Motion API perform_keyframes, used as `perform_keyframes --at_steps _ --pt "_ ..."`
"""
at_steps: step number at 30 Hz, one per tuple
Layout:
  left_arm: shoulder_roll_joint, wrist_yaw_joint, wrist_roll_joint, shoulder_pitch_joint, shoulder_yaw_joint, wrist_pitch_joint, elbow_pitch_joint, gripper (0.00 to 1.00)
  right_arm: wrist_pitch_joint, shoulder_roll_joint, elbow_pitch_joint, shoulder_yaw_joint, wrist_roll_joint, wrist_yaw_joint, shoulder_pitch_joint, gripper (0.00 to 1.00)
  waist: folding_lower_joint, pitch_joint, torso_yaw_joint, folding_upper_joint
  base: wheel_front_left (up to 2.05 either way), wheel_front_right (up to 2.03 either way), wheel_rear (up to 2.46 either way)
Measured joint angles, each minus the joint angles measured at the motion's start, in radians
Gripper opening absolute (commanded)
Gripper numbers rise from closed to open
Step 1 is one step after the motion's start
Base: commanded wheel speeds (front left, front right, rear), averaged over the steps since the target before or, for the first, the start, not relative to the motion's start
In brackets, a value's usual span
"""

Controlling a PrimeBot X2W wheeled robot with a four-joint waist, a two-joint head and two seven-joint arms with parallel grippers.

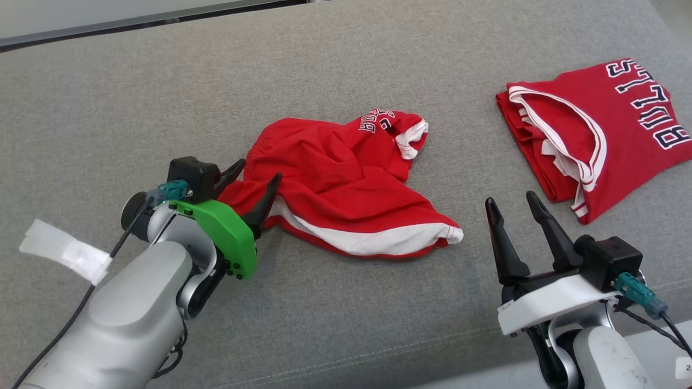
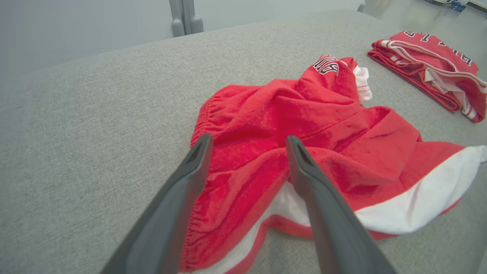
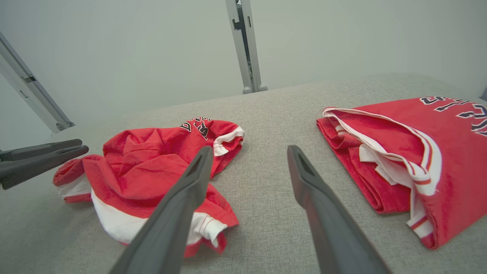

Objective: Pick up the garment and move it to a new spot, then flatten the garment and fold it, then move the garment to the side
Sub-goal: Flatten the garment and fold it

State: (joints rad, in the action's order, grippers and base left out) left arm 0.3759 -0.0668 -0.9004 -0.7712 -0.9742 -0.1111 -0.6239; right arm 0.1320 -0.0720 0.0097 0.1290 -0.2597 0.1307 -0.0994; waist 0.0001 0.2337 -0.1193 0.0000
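Note:
The garment [image 1: 346,183] is a crumpled red piece with white trim and dark lettering, lying mid-surface on the grey cushion; it also shows in the left wrist view [image 2: 304,125] and the right wrist view [image 3: 152,163]. My left gripper [image 1: 259,169] is open at the garment's left edge, its fingers spread on either side of a fold of red cloth [image 2: 248,139] without pinching it. In the right wrist view the left gripper [image 3: 83,145] enters from the left edge. My right gripper [image 1: 511,198] is open above bare cushion to the garment's right [image 3: 249,148], holding nothing.
A folded red jersey [image 1: 594,129] with white trim and "BULLS" lettering lies at the right [image 3: 418,160]. The grey cushion [image 1: 135,92] has free room at the left and back. A metal post [image 3: 245,45] stands behind the far edge.

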Motion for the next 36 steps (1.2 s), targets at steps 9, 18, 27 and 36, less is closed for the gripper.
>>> perform_keyframes --at_steps 9,18,27,36 --pt "0.091 0.21 -0.006 0.155 0.117 -0.131 0.235 1.0 0.0 -0.003 -0.017 -0.019 0.008 0.0 0.03 1.0 -0.0001 -0.055 0.042 0.0 0.0 0.0 0.0" --pt "0.15 0.407 0.084 0.406 0.326 -0.151 0.515 1.0 0.012 -0.002 -0.029 -0.045 0.033 0.0 0.062 1.0 0.0 -0.106 0.077 0.0 0.0 0.0 0.0" --pt "0.115 0.454 0.213 0.643 0.481 -0.153 0.651 1.0 0.001 0.002 -0.017 -0.054 0.042 0.0 0.121 1.0 -0.0001 -0.165 0.1 0.0 0.0 0.0 0.0" --pt "0.085 0.435 0.294 0.753 0.523 -0.153 0.644 1.0 -0.022 0.014 -0.016 -0.055 0.042 0.0 0.194 1.0 -0.0001 -0.232 0.11 0.0 0.0 0.0 0.0"
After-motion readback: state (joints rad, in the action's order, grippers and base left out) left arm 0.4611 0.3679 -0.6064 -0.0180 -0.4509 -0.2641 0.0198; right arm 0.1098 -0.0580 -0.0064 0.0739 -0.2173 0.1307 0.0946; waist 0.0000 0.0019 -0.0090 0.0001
